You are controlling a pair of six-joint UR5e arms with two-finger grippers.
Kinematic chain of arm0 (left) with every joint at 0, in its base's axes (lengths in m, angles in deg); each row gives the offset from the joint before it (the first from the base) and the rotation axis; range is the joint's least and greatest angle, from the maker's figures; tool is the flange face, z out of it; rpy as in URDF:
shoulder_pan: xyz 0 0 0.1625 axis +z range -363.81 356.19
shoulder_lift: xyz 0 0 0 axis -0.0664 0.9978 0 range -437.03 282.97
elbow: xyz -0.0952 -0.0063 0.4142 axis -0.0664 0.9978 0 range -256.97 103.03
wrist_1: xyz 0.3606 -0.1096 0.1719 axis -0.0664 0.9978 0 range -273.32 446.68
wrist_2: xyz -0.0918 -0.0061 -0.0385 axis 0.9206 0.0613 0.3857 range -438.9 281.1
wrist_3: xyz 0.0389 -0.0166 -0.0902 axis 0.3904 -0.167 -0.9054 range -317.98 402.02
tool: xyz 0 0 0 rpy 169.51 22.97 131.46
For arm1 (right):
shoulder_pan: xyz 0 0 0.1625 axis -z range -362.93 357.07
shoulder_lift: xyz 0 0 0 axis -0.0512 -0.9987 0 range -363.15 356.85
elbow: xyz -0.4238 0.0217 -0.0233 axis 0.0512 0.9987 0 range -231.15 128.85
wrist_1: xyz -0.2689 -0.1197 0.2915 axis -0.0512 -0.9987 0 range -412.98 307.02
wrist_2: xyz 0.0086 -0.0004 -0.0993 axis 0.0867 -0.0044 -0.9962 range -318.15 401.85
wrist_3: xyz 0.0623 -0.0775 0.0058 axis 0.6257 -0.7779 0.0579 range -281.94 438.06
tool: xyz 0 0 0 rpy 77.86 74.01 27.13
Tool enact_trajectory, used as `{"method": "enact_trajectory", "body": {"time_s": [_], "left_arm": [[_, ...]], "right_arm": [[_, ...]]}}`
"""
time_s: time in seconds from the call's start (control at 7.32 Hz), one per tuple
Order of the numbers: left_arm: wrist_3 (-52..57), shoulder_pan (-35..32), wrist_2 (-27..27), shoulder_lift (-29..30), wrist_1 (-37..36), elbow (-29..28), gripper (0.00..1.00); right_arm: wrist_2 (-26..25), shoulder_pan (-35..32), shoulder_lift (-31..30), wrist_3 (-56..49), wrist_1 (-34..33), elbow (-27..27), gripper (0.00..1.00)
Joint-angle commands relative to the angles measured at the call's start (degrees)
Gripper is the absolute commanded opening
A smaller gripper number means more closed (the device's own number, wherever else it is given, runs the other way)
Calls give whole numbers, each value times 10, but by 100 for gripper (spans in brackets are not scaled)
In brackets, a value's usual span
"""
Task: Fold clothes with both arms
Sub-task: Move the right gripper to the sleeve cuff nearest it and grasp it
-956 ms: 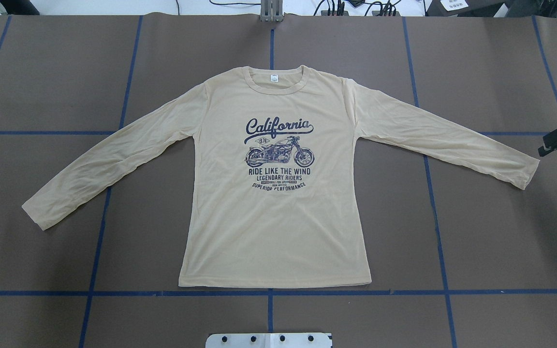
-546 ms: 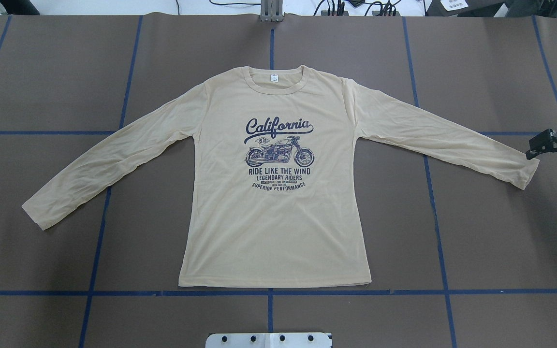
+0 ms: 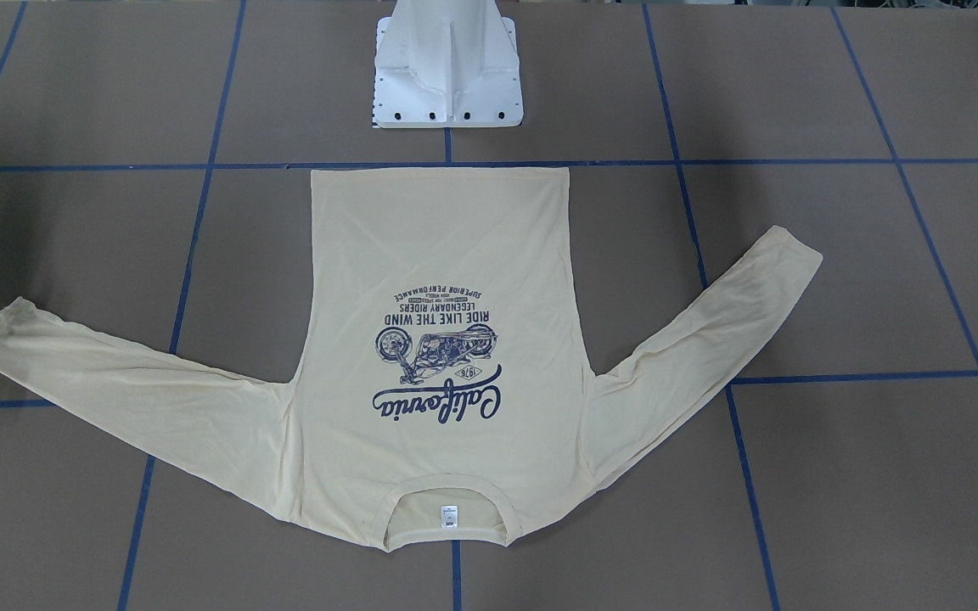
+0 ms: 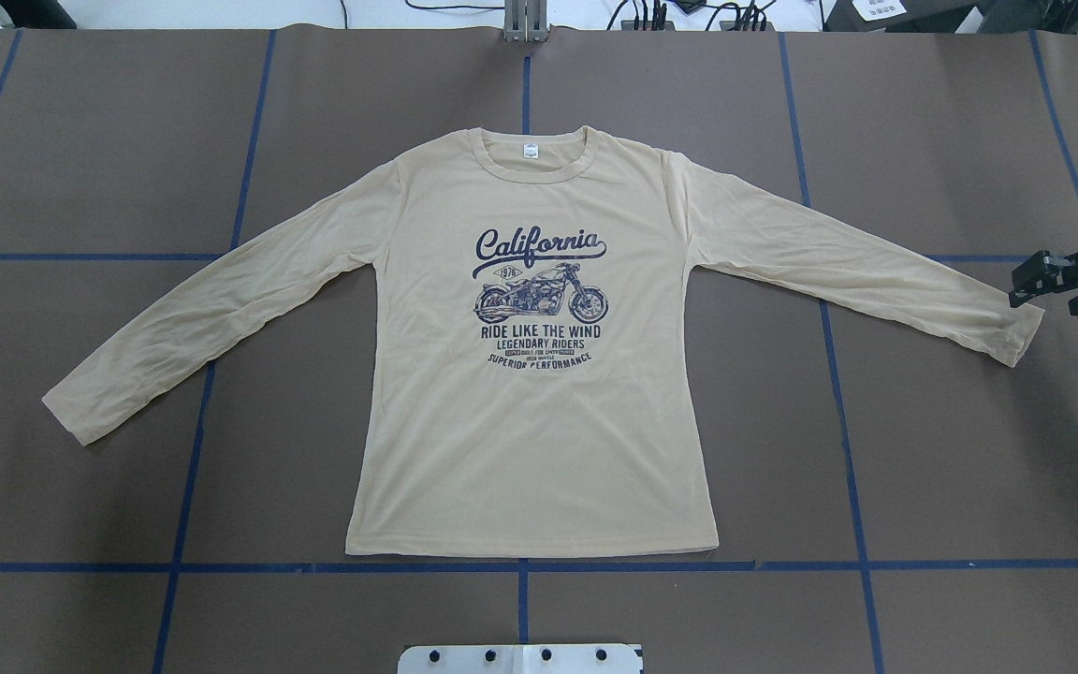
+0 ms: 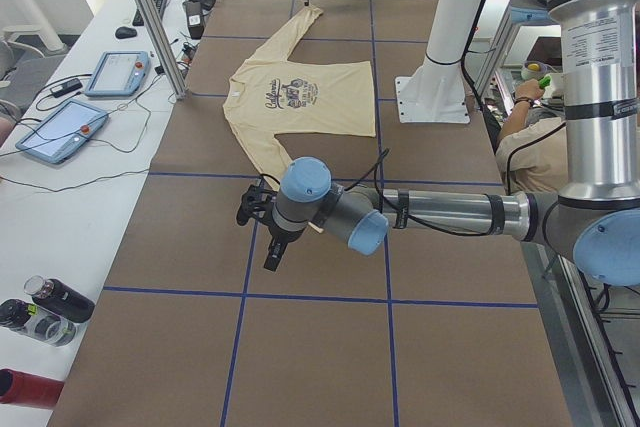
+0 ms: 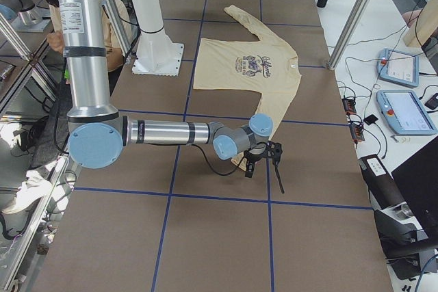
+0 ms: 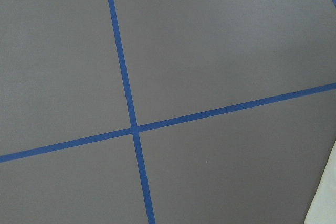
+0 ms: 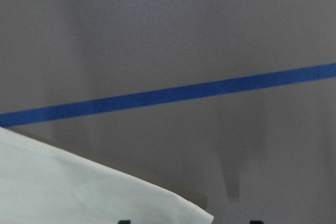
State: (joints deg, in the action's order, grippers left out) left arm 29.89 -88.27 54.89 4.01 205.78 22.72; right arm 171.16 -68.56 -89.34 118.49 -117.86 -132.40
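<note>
The right gripper [image 4: 1049, 292], jaws apart just beside the right cuff [image 4: 1016, 332] of the long-sleeved T-shirt [image 4: 539, 440], should lower squarely over that cuff before closing; the left gripper's jaws are open.

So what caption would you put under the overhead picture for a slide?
Cream long-sleeved T-shirt lying flat, print up, on the blue-taped table, with the right gripper beside one cuff.

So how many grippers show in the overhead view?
1. The right gripper is at the right edge, beside one cuff of the shirt. The left gripper is outside that frame; the left side view shows it near the other cuff.
</note>
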Motion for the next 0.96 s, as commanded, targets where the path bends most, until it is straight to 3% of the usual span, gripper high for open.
{"method": "enact_trajectory", "body": {"time_s": [0.0,0.41,0.55,0.82], "left_arm": [[0,0,2,0,0,2,100],[0,0,5,0,0,4,100],[0,0,5,0,0,4,100],[0,-1,5,-1,1,5,100]], "right_arm": [[1,2,1,-4,0,17,71],[1,2,1,-2,0,19,67],[1,2,1,1,-1,20,56],[1,3,6,2,-2,22,6]]}}
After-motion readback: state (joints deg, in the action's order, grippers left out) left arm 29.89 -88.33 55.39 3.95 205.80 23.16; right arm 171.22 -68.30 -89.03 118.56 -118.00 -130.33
